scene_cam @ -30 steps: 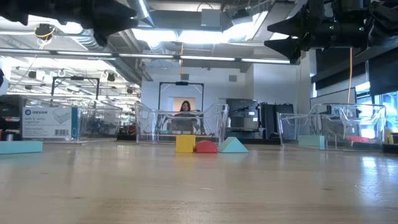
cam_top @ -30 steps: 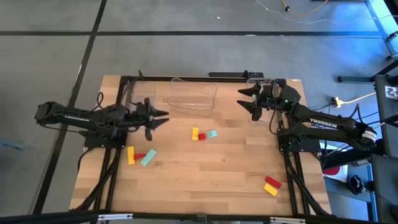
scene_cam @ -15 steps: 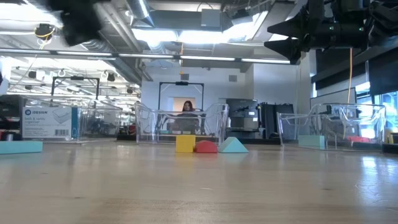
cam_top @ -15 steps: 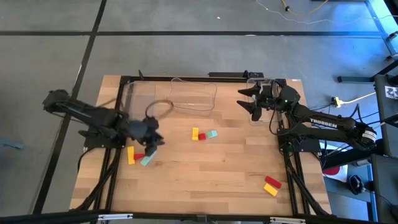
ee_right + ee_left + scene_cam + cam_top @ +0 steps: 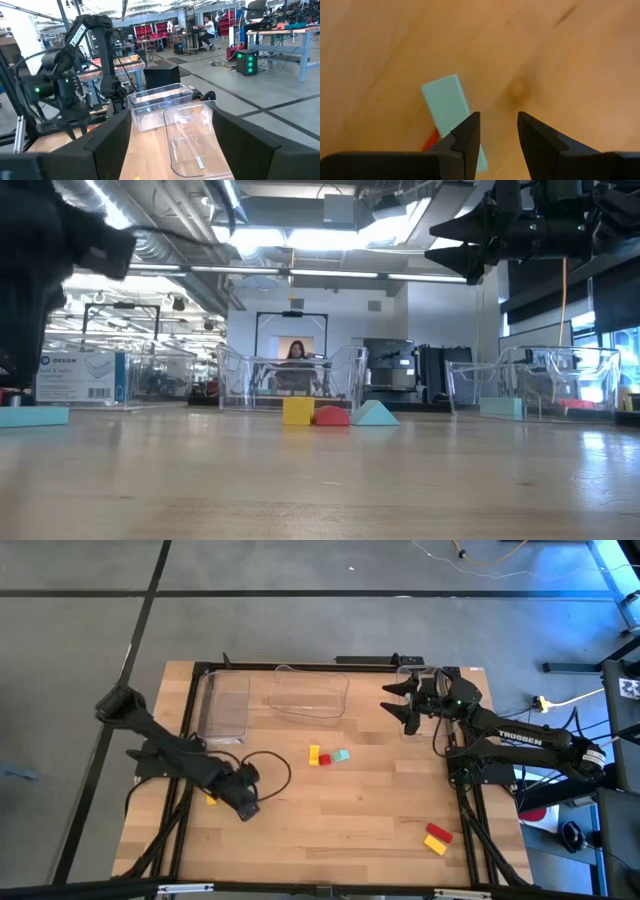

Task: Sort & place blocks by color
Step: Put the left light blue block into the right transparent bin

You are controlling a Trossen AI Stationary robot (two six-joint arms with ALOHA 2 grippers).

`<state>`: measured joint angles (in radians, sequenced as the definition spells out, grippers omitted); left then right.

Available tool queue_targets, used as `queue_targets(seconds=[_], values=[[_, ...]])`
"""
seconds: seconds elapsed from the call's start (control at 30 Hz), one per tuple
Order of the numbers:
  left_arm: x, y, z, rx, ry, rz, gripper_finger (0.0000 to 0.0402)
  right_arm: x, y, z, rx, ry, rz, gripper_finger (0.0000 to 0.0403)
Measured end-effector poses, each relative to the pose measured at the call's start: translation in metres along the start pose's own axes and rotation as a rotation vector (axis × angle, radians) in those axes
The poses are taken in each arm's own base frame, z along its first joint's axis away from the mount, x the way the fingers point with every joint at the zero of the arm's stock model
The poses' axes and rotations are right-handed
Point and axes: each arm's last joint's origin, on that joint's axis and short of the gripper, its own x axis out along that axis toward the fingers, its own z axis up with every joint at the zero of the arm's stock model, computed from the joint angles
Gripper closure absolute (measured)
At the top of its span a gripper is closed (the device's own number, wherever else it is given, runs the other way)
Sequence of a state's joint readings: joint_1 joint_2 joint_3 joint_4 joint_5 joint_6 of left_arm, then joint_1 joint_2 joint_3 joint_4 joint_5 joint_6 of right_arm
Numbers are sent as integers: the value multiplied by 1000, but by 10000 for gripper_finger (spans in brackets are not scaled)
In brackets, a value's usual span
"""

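Observation:
My left gripper [image 5: 243, 804] [image 5: 498, 125] is open and points down over the left group of blocks. In the left wrist view a light teal block [image 5: 447, 106] lies flat on the wood beside one finger, which overlaps its end, and a bit of a red block [image 5: 431, 143] shows behind. The arm hides most of that group in the high view; only a yellow block [image 5: 210, 798] peeks out. A yellow [image 5: 314, 753], a red [image 5: 324, 759] and a teal block [image 5: 341, 755] lie mid-table. A red [image 5: 438, 832] and a yellow block [image 5: 434, 845] lie near the right corner. My right gripper [image 5: 405, 706] [image 5: 170, 150] hangs open over the right bin.
Three clear plastic bins stand along the far edge: left [image 5: 223, 705], middle [image 5: 308, 692] and right [image 5: 420, 712]. The low view shows a teal block [image 5: 500, 407] inside the right bin. Bare wood lies between the block groups. A person sits far off in the room [image 5: 298, 352].
My left arm has swung from beside the left bin toward the near edge and down, tipping until its fingers point at the table over the left group of blocks. The blocks have kept their places.

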<state>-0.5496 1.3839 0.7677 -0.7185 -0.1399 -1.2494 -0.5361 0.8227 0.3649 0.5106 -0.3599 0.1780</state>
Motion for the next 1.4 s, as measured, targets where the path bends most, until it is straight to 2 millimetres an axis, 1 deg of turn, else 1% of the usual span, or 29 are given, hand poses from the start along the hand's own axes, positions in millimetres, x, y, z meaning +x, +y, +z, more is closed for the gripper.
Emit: queue_targets(seconds=[0.13, 0.27, 0.33, 0.5, 0.7, 0.87, 1.1, 1.4], values=[[13, 1, 4, 6, 23, 60, 278, 0, 0, 0, 0, 0, 0, 121], [19, 5, 7, -4, 45, 117, 278, 0, 0, 0, -1, 0, 0, 121], [19, 7, 7, 3, 52, 136, 278, 0, 0, 0, -1, 1, 0, 121], [18, 8, 10, 110, -1, 146, 278, 0, 0, -1, -1, 5, -1, 121], [18, 7, 11, 133, -9, 141, 278, 0, 0, -1, -1, 6, -2, 121], [18, 9, 11, 125, -2, 153, 278, 0, 0, -1, 0, 6, -2, 121], [17, 20, 11, 79, 66, 245, 278, 0, 0, -1, 0, 6, -2, 121], [18, 24, 20, 65, 129, 219, 278, 0, 0, -1, 2, 7, -2, 121]])
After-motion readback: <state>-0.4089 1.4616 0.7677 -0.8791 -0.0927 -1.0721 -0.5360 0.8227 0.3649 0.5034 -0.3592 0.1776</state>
